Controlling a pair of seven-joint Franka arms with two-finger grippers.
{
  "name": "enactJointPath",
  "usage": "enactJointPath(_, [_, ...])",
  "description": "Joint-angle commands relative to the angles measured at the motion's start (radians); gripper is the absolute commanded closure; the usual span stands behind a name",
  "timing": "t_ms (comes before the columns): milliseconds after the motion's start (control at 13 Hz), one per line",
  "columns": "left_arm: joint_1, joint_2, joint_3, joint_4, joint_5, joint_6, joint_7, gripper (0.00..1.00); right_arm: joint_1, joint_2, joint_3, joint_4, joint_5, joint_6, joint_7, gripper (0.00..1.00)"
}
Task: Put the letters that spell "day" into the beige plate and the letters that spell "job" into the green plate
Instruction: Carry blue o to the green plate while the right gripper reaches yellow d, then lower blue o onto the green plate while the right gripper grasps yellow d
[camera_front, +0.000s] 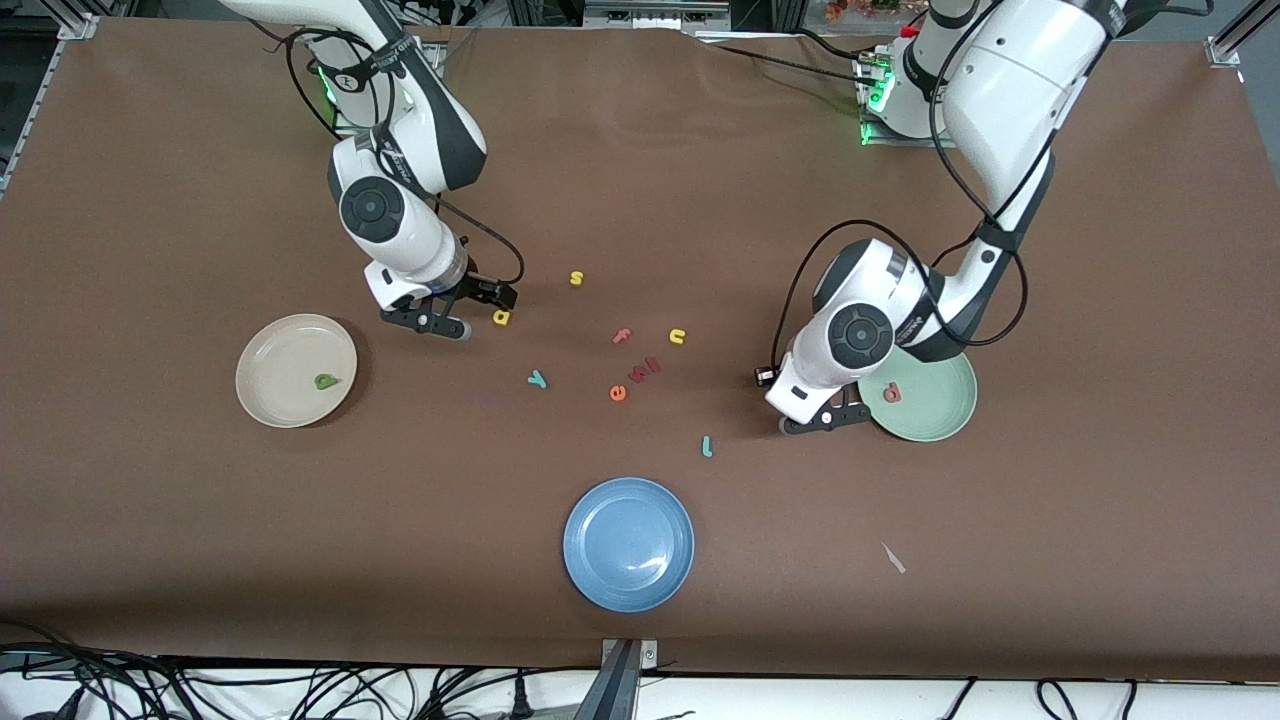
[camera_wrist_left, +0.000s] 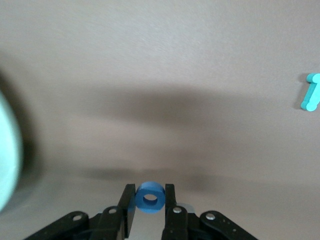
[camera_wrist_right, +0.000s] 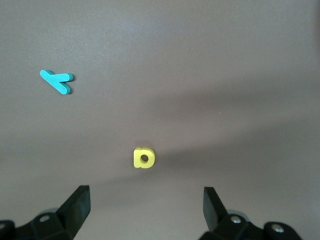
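Where the brown table covering runs toward the right arm's end, the round cream-beige shallow plate (camera_front: 296, 370) sits with bare cloth all round it, and the small olive-green foam d (camera_front: 326, 381) lies inside it near the rim. Just beside the plate, toward the middle of the table, the right gripper (camera_front: 470, 313) hangs with its fingers (camera_wrist_right: 76, 205) spread wide and nothing between them; the small yellow foam a (camera_front: 501, 318) (camera_wrist_right: 144, 158) lies on the cloth below that gap, touching neither finger. The teal foam y (camera_front: 538, 379) (camera_wrist_right: 56, 81) lies nearer the front camera than the a, well apart from it.

In the middle of the table a yellow s (camera_front: 576, 278), a pink f (camera_front: 622, 336), a yellow u (camera_front: 677, 337), an orange e (camera_front: 617, 393) and a dark red piece (camera_front: 643, 370) lie scattered, with open cloth between them. The teal hook-shaped foam j (camera_front: 707, 446) (camera_wrist_left: 312, 92) lies alone, nearer the camera than these. Nearer still stands a round blue plate (camera_front: 628, 543).

Toward the left arm's end, the left gripper (camera_front: 820, 420) (camera_wrist_left: 150, 200) is over bare cloth just beside the rim of the round pale mint-green plate (camera_front: 940, 415) (camera_wrist_left: 7, 155), its fingers (camera_wrist_left: 127, 200) pinching the small blue foam ring o (camera_wrist_left: 150, 197). The salmon-red foam b (camera_front: 891, 394) lies in that plate.
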Motion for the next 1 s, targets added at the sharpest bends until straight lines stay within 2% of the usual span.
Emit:
enactJointPath(0, [0.039, -0.076, -0.004, -0.016, 0.033, -0.074, 0.051, 0.98, -0.003, -0.041, 0.023, -0.066, -0.039, 0.071, 0.05, 0.0])
enactJointPath(154, [0.062, -0.108, -0.005, -0.016, 0.033, -0.13, 0.115, 0.98, 0.019, -0.028, 0.023, -0.072, -0.046, 0.089, 0.051, 0.0])
enactJointPath(386, [0.131, -0.15, -0.01, -0.018, 0.021, -0.2, 0.22, 0.97, 0.041, 0.027, 0.021, -0.066, -0.124, 0.089, 0.053, 0.0])
enactJointPath(617, [0.202, -0.179, -0.01, -0.03, 0.02, -0.288, 0.345, 0.98, 0.04, 0.053, 0.018, -0.06, -0.129, 0.109, 0.053, 0.0])
enactJointPath(772, [0.278, -0.173, -0.012, -0.047, 0.016, -0.3, 0.442, 0.98, 0.037, 0.071, 0.017, -0.053, -0.128, 0.128, 0.053, 0.0])
enactJointPath(926, [0.3, -0.174, -0.012, -0.12, 0.011, -0.242, 0.487, 0.99, 0.036, 0.1, 0.017, -0.052, -0.128, 0.169, 0.054, 0.0])
